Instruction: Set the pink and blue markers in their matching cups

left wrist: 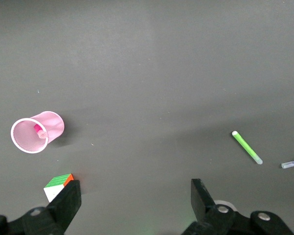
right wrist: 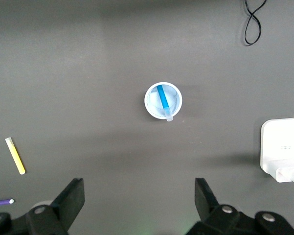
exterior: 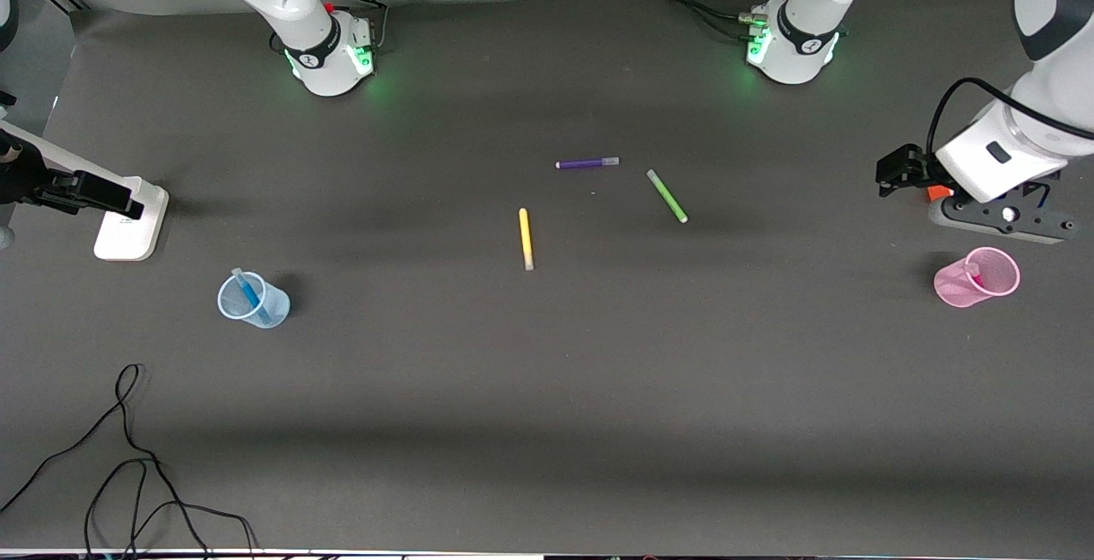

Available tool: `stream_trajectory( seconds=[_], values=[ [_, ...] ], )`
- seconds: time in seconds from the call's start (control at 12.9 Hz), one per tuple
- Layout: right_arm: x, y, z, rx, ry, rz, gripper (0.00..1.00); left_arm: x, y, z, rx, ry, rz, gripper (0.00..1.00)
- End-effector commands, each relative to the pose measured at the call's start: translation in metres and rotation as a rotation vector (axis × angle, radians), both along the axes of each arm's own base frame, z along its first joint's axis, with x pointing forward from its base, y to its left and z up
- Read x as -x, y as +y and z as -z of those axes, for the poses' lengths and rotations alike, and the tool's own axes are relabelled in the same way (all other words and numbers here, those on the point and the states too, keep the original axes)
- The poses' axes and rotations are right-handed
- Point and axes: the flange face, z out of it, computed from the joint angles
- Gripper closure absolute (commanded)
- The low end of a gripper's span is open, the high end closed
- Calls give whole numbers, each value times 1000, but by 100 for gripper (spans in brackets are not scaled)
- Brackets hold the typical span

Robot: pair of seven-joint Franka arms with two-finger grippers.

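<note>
bright blue felt-tip marker (exterior: 251,296) sits in the pale blue translucent cup (exterior: 254,300), magenta-pink marker (exterior: 973,270) in the pink translucent cup (exterior: 977,277), left pincer (left wrist: 134,200) and right pincer (right wrist: 138,199) both spread wide up over the bench (exterior: 547,389).

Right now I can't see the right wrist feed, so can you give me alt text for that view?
The blue marker stands inside the pale blue cup on the dark table, cap end leaning on the rim. The right gripper hangs open above the table, holding nothing. A yellow pen, a purple pen's tip and a white block lie at the view's edges.
</note>
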Motion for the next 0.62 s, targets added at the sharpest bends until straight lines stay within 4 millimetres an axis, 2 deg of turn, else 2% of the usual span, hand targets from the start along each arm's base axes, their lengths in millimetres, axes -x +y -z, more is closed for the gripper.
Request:
stream_trajectory(
  seconds=[0.0, 0.23, 0.54],
  values=[
    [5, -2, -2, 40, -10, 17, 0, -2, 1, -5, -2, -14, 16, 0],
    [5, -4, -2, 61, -9, 5, 0, -5, 12, -7, 3, -19, 11, 0],
    [6, -5, -3, 77, -9, -1, 0, -6, 6, -3, 3, -5, 32, 0]
  ],
)
